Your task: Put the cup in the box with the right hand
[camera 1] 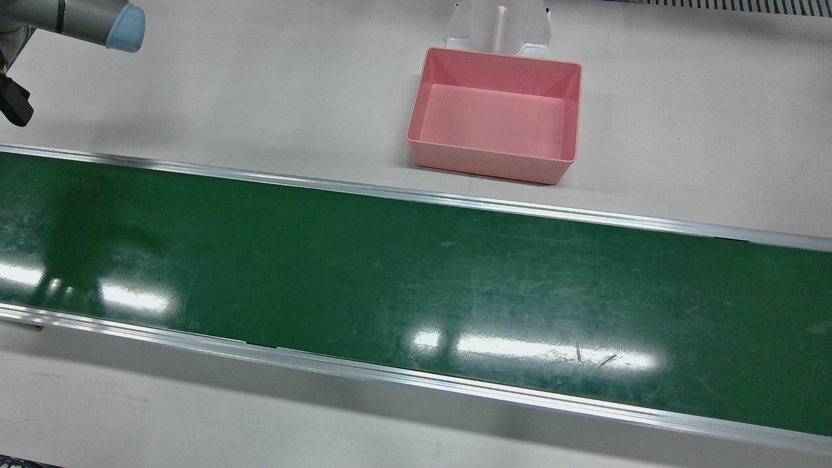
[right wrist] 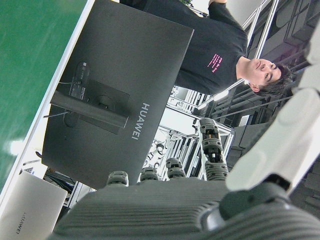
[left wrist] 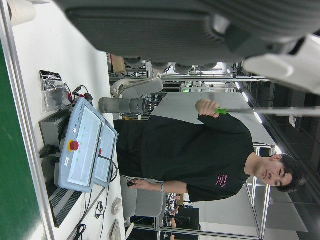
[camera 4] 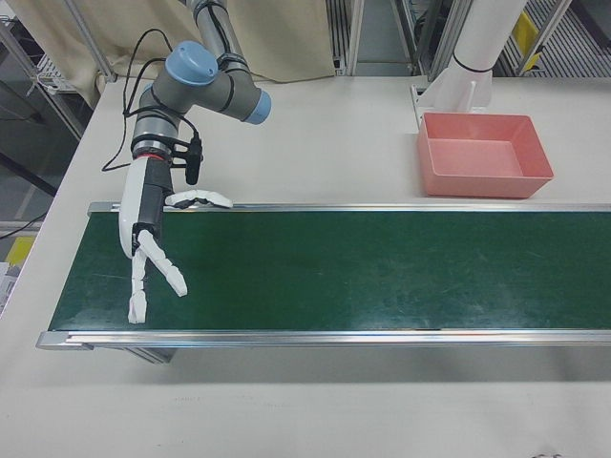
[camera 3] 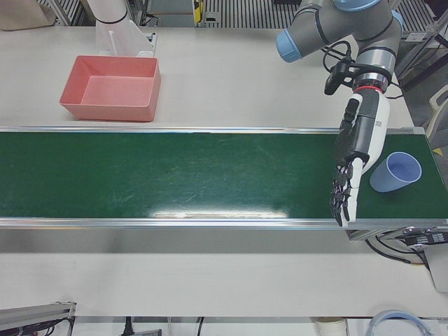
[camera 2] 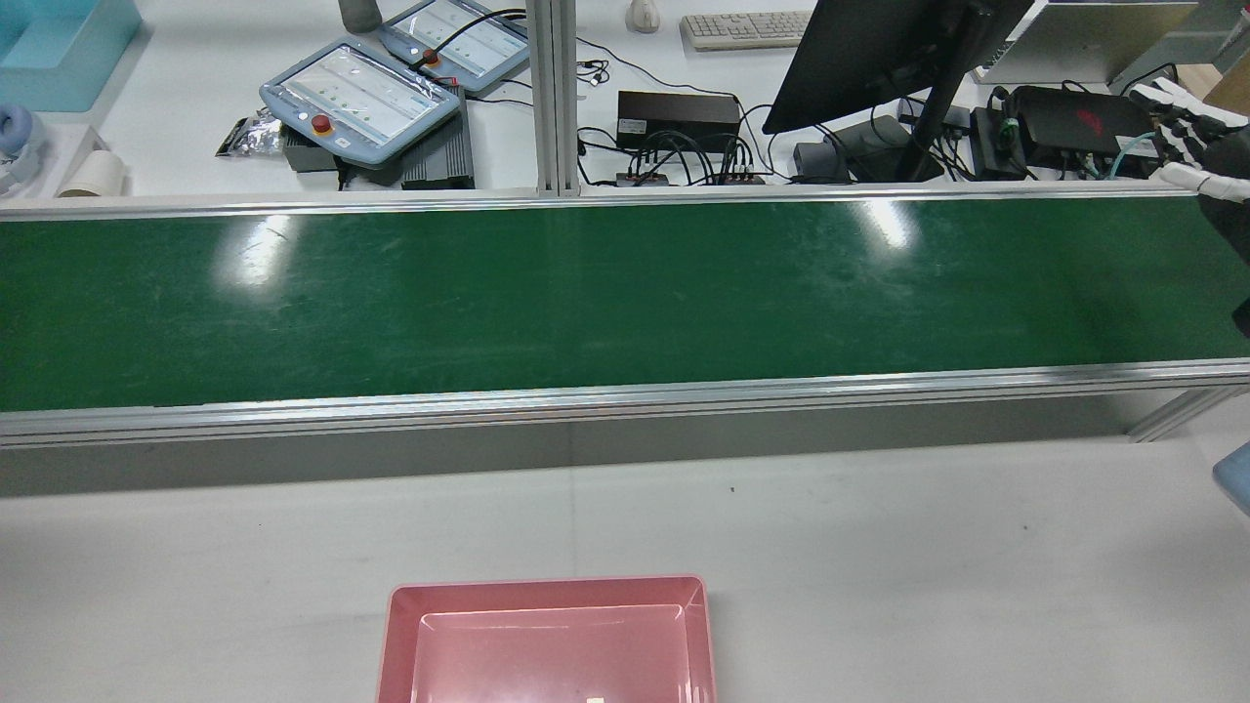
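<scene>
From the left-front view we see one blue cup (camera 3: 396, 171), lying tilted on the far end of the green conveyor belt (camera 3: 175, 175), mouth up and toward the camera; no other view shows it. Just beside it hangs the left hand (camera 3: 348, 168), dark-palmed, fingers stretched out and pointing down over the belt's near edge, holding nothing and not touching the cup.

The right-front view gives us the other end of the belt: the right hand (camera 4: 153, 243) hangs there with white fingers spread wide apart (one sticks out sideways along the belt's far rail), and it grasps nothing. In the rear view only a sliver of this hand shows at the right edge.

Farther back on the white desk (camera 1: 260, 84) stands one pink box (camera 1: 495, 114), well apart from the cup, at the foot of a white pedestal (camera 1: 499, 26). The front view looks straight into it, and we see nothing inside.

The rear view shows what lies beyond the belt: two teach pendants (camera 2: 361, 93), one black monitor (camera 2: 879, 49) and a keyboard (camera 2: 747, 27). The hand views add one person (left wrist: 200, 155) in a black shirt standing behind that far bench.
</scene>
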You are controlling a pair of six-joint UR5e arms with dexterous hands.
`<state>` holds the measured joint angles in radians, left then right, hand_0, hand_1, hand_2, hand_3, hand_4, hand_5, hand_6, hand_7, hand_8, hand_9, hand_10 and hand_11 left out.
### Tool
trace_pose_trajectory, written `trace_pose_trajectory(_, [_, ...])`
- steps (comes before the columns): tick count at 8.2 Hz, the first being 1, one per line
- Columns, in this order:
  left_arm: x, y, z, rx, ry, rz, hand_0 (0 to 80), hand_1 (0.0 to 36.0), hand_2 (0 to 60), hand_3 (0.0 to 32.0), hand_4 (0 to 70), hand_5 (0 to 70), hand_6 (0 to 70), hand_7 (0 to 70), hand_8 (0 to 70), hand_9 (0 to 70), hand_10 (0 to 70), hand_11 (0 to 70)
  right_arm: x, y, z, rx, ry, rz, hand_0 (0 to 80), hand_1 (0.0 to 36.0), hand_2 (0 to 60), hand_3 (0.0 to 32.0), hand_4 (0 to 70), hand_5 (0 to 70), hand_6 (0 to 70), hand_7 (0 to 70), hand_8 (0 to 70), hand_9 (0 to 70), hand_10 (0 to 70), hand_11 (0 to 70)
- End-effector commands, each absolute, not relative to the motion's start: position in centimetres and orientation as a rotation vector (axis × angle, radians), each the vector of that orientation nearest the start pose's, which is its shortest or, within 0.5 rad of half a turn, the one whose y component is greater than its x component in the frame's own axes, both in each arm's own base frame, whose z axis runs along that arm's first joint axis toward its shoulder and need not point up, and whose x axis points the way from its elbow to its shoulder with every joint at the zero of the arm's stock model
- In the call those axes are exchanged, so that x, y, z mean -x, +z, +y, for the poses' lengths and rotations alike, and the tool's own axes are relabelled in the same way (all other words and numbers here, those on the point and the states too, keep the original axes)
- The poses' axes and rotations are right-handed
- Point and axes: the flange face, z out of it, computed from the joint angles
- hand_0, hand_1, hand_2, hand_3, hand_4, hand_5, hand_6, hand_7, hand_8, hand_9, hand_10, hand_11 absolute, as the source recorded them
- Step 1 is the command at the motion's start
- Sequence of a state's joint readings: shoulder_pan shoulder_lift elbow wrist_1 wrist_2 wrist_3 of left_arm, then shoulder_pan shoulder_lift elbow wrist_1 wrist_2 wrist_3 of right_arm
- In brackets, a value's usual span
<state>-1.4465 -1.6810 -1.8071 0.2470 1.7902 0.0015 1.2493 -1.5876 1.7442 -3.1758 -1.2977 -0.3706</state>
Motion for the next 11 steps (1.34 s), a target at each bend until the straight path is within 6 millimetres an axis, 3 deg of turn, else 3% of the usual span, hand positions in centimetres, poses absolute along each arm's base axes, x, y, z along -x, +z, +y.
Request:
trace_pose_trajectory(1, [4.60, 54.05, -53.21, 0.346, -1.925, 2.134, 0.0, 0.0, 0.0, 0.0, 0.0, 0.0, 0.0, 0.0, 0.0, 0.0, 0.0, 0.0, 0.24, 61.37, -51.31, 0.371, -2.234, 2.532, 39.8, 7.4, 12.7, 7.4, 5.3, 2.8, 2.1, 10.9, 1.1, 4.8, 1.4, 3.0])
trace_pose_trajectory(2, [4.60, 54.04, -53.21, 0.346, -1.925, 2.134, 0.0, 0.0, 0.0, 0.0, 0.0, 0.0, 0.0, 0.0, 0.0, 0.0, 0.0, 0.0, 0.24, 61.44, -51.31, 0.372, -2.236, 2.530, 36.9, 9.2, 19.9, 7.8, 4.0, 2.8, 2.1, 11.0, 1.1, 4.9, 1.4, 3.1])
trace_pose_trajectory(5, [4.60, 54.04, -53.21, 0.346, -1.925, 2.134, 0.0, 0.0, 0.0, 0.0, 0.0, 0.0, 0.0, 0.0, 0.0, 0.0, 0.0, 0.0, 0.44, 61.30, -51.44, 0.367, -2.233, 2.535, 45.8, 10.2, 8.4, 9.4, 2.8, 4.0, 1.9, 9.1, 0.7, 3.8, 1.2, 3.4])
trace_pose_trajectory(6, [4.60, 54.04, -53.21, 0.346, -1.925, 2.134, 0.0, 0.0, 0.0, 0.0, 0.0, 0.0, 0.0, 0.0, 0.0, 0.0, 0.0, 0.0, 0.46, 61.22, -51.44, 0.366, -2.231, 2.538, 44.7, 15.7, 25.0, 9.6, 1.1, 4.5, 1.8, 8.4, 0.4, 3.1, 1.2, 3.5])
trace_pose_trajectory(7, [4.60, 54.04, -53.21, 0.346, -1.925, 2.134, 0.0, 0.0, 0.0, 0.0, 0.0, 0.0, 0.0, 0.0, 0.0, 0.0, 0.0, 0.0, 0.32, 61.16, -51.50, 0.369, -2.230, 2.536, 48.1, 13.7, 10.9, 9.4, 1.4, 5.0, 1.8, 7.8, 0.0, 2.5, 1.4, 4.0])
trace_pose_trajectory(8, [4.60, 54.04, -53.21, 0.346, -1.925, 2.134, 0.0, 0.0, 0.0, 0.0, 0.0, 0.0, 0.0, 0.0, 0.0, 0.0, 0.0, 0.0, 0.32, 61.16, -51.50, 0.371, -2.231, 2.536, 49.1, 13.8, 7.7, 9.4, 1.3, 5.3, 1.9, 7.8, 0.0, 2.2, 1.5, 4.2])
trace_pose_trajectory(9, [4.60, 54.04, -53.21, 0.346, -1.925, 2.134, 0.0, 0.0, 0.0, 0.0, 0.0, 0.0, 0.0, 0.0, 0.0, 0.0, 0.0, 0.0, 0.47, 61.16, -51.49, 0.368, -2.232, 2.539, 48.8, 14.9, 11.8, 9.4, 1.4, 5.3, 1.9, 8.0, 0.0, 2.3, 1.4, 4.1])
trace_pose_trajectory(10, [4.61, 54.12, -53.15, 0.346, -1.927, 2.133, 0.0, 0.0, 0.0, 0.0, 0.0, 0.0, 0.0, 0.0, 0.0, 0.0, 0.0, 0.0, 0.72, 61.18, -51.48, 0.363, -2.236, 2.543, 50.3, 16.8, 12.0, 9.6, 0.5, 5.9, 2.0, 8.3, 0.0, 2.1, 1.3, 4.2])
trace_pose_trajectory(11, [4.60, 54.05, -53.21, 0.346, -1.925, 2.134, 0.0, 0.0, 0.0, 0.0, 0.0, 0.0, 0.0, 0.0, 0.0, 0.0, 0.0, 0.0, 0.75, 61.10, -51.54, 0.363, -2.234, 2.544, 52.4, 20.4, 14.8, 9.6, 0.0, 6.8, 2.2, 7.8, 0.0, 1.7, 1.5, 4.8])
